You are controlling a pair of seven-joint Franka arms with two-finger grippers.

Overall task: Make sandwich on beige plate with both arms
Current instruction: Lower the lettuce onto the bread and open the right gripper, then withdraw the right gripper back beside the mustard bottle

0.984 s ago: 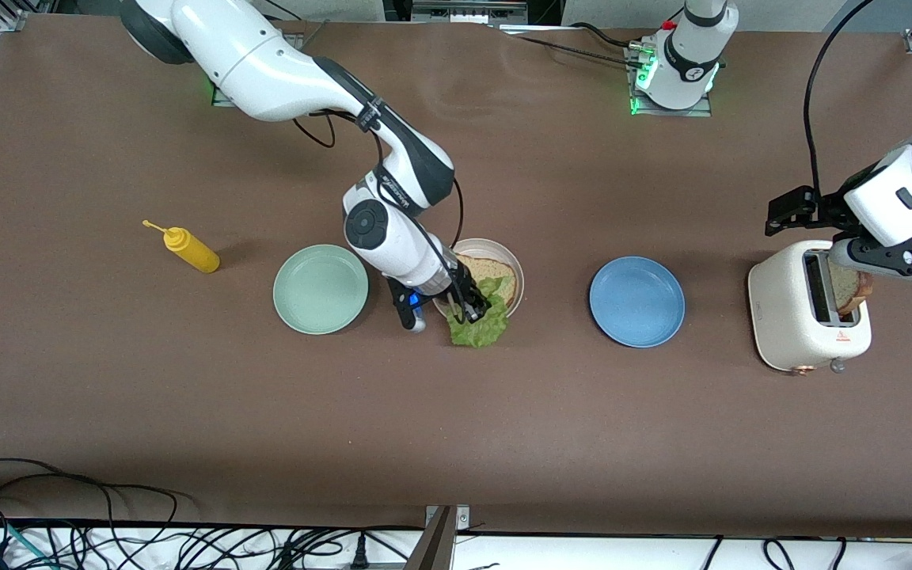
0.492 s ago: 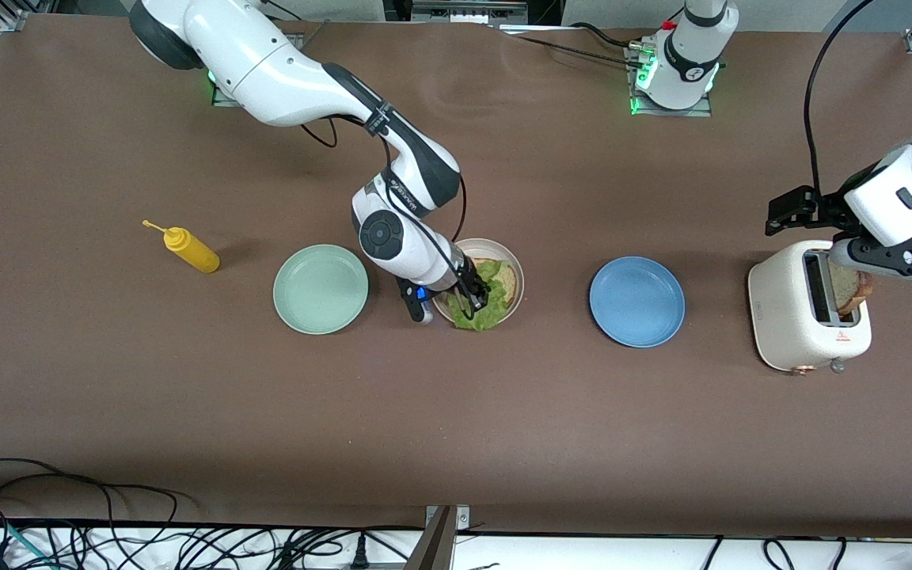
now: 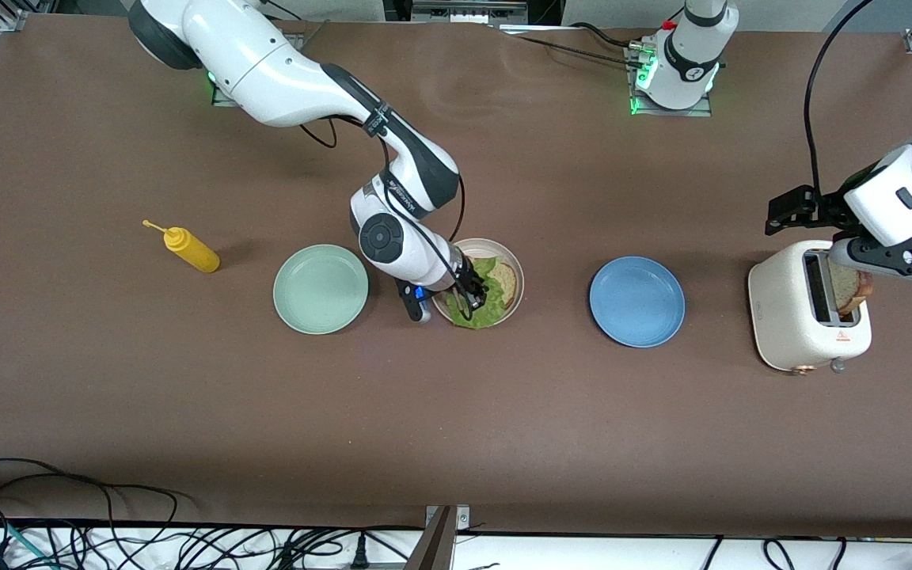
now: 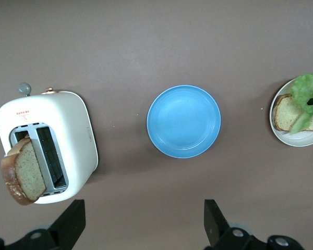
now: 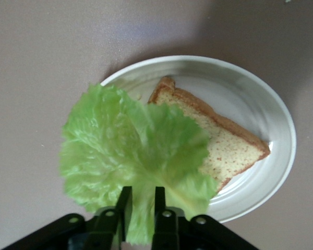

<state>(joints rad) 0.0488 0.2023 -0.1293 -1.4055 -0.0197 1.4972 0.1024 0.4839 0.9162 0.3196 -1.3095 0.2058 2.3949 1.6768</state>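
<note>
In the front view we see the right tool low over the beige plate, opening to let go of the lettuce leaf, which lies partly over the bread slice on that plate and reaches the rim nearest the front camera. The mint green plate is beside it toward the right arm's end of the table, the blue plate toward the left arm's end. The left tool hovers over the toaster, where the second bread slice stands in a slot. In the left wrist view we see this slice leaning out of the toaster, and the left tool's fingers stand wide apart, holding nothing. In the right wrist view the opening fingers let go of the stem edge of the leaf, which covers a large part of the bread. We judge that the leaf is being released where it lies, and the right arm should withdraw next.
</note>
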